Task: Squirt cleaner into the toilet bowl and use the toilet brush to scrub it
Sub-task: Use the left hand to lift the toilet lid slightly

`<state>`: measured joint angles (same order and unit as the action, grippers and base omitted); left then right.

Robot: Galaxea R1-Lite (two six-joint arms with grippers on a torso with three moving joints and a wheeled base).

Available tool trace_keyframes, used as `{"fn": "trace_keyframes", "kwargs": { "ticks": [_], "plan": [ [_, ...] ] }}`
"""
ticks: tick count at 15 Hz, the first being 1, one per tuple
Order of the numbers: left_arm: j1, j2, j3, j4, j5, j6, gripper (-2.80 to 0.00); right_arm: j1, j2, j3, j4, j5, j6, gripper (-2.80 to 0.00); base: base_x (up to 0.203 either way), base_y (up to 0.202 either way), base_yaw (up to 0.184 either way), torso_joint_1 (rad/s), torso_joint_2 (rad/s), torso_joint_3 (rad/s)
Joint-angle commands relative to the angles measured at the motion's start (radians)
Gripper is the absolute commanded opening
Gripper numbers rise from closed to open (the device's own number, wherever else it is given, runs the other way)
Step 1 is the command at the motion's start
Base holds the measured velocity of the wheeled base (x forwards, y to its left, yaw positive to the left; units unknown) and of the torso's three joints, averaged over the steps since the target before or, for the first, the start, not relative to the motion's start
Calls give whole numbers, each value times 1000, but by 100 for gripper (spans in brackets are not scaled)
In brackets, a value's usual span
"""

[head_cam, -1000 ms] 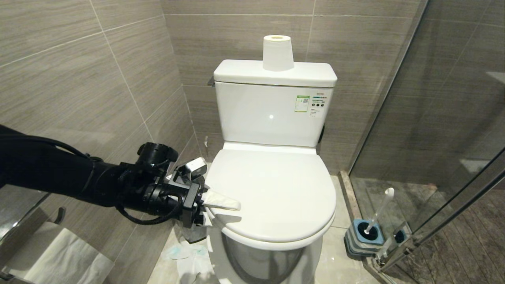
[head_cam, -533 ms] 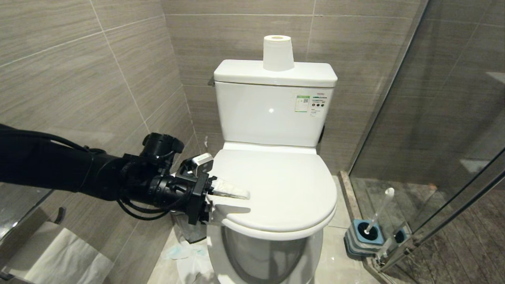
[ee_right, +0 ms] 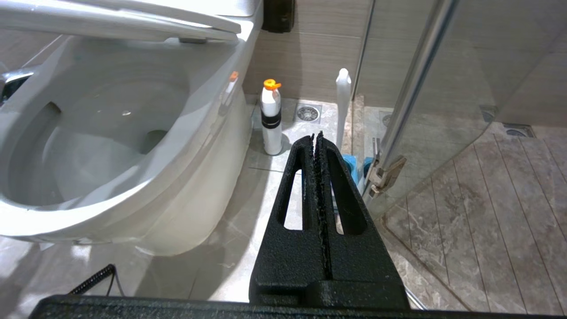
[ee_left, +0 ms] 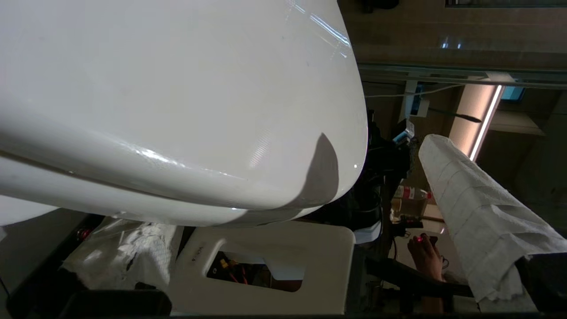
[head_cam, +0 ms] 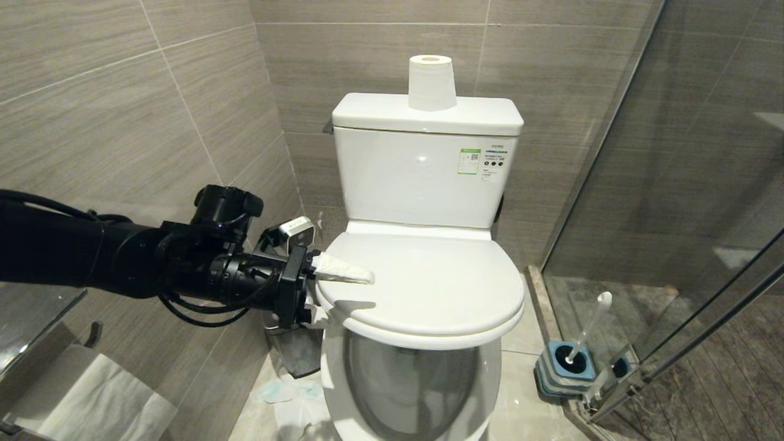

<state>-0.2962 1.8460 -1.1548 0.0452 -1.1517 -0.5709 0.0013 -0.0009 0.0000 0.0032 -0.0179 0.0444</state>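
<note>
Beside me the white toilet bowl [ee_right: 102, 146] gapes under its part-raised lid [head_cam: 422, 288]. My toilet brush [head_cam: 587, 334] leans in its blue-topped holder [head_cam: 566, 365], right of the bowl.

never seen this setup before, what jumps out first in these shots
The white toilet lid, part-raised in the middle of the head view, stands out first, with the left gripper at its left edge, one paper-wrapped finger above the lid and the other below. A toilet paper roll stands on the tank behind. On the floor to the right, by the glass shower door, the toilet brush stands in its blue-topped holder.
</note>
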Motion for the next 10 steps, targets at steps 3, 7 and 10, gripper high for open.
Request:
{"fn": "trace_keyframes", "kwargs": {
  "ticks": [3, 7, 10],
  "plan": [
    [2, 3, -39, -26, -4, -17, 0, 0, 1, 2, 0, 0, 0, -280, 0, 0, 0, 0, 0, 0],
    [1, 21, -74, -33, -1, -20, 0, 0, 1, 2, 0, 0, 0, -280, 0, 0, 0, 0, 0, 0],
    [2, 40, -136, -33, 21, -24, 0, 0, 1, 2, 0, 0, 0, -280, 0, 0, 0, 0, 0, 0]
  ]
}}
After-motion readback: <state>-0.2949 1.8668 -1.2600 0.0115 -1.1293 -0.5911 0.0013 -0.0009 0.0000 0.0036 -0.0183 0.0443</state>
